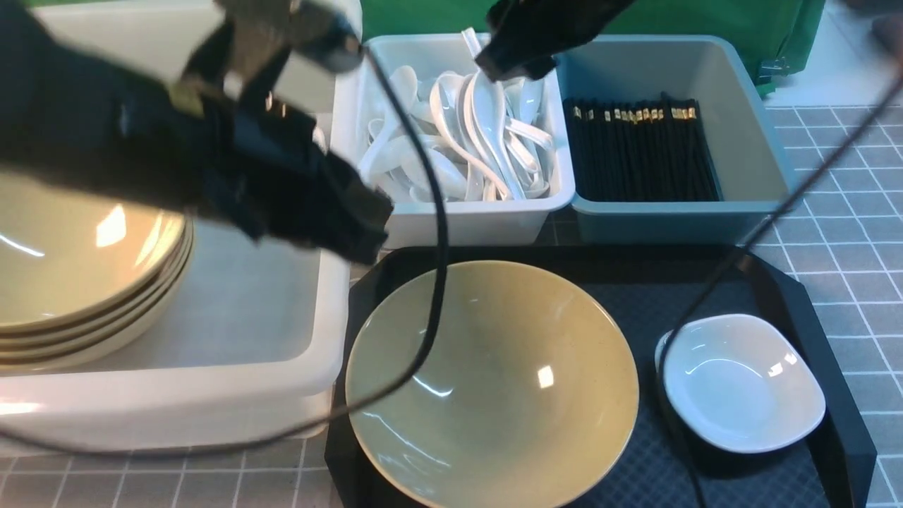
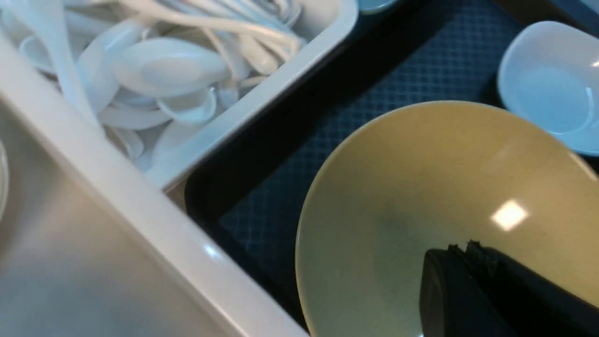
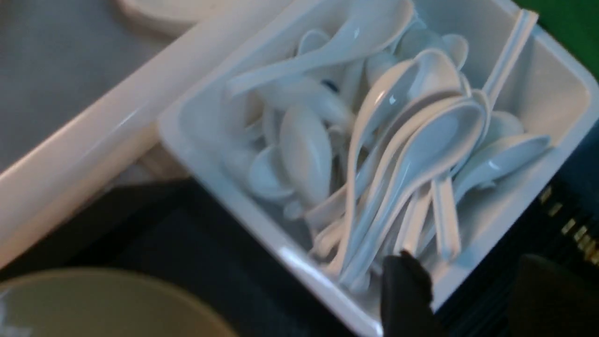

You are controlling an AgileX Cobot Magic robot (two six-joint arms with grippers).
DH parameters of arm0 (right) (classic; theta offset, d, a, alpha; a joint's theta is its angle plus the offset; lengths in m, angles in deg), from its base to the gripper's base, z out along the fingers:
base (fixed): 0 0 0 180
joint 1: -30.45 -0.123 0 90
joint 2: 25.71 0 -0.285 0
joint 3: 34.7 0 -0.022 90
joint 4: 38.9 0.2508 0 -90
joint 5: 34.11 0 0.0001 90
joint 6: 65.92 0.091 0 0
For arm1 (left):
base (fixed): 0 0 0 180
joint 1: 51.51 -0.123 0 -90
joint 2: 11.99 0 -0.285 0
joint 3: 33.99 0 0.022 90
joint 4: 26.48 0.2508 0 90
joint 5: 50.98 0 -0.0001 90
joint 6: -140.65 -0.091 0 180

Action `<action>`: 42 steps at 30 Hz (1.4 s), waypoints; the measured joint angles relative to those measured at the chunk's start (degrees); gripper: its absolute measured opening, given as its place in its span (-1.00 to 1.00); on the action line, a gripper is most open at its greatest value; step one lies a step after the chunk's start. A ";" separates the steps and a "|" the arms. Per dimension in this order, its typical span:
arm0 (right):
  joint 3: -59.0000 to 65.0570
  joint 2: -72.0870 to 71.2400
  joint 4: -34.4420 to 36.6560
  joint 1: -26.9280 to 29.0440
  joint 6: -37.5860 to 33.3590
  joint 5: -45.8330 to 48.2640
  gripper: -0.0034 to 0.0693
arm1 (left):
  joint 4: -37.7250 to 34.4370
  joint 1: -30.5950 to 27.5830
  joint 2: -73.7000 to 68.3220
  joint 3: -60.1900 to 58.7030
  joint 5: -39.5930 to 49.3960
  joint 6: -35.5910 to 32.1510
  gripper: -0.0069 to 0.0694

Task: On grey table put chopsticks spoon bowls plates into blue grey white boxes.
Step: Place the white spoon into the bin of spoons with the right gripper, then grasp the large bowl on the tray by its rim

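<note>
Spoons (image 1: 469, 141) beneath right end effector (image 1: 511, 67)

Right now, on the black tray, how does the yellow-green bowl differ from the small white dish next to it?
Colour: the bowl is olive-yellow, the dish is white.
Size: the bowl is much wider and deeper than the dish.
Shape: the bowl's rim is round, while the dish is a rounded square.
Both are glossy, empty and upright, and both sit side by side on the black tray.
</note>
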 joint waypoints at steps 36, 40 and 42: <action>41.88 -34.45 -1.84 -7.57 3.54 8.74 -0.80 | 16.95 5.51 -39.33 22.79 9.52 5.47 0.18; 42.12 -34.47 -2.50 -7.57 4.21 8.25 -0.79 | 16.64 5.51 -41.06 22.90 9.22 5.44 0.09; 42.33 -34.47 -2.50 -7.57 4.35 7.55 -0.79 | 16.03 5.51 -41.48 22.94 9.79 5.44 -0.06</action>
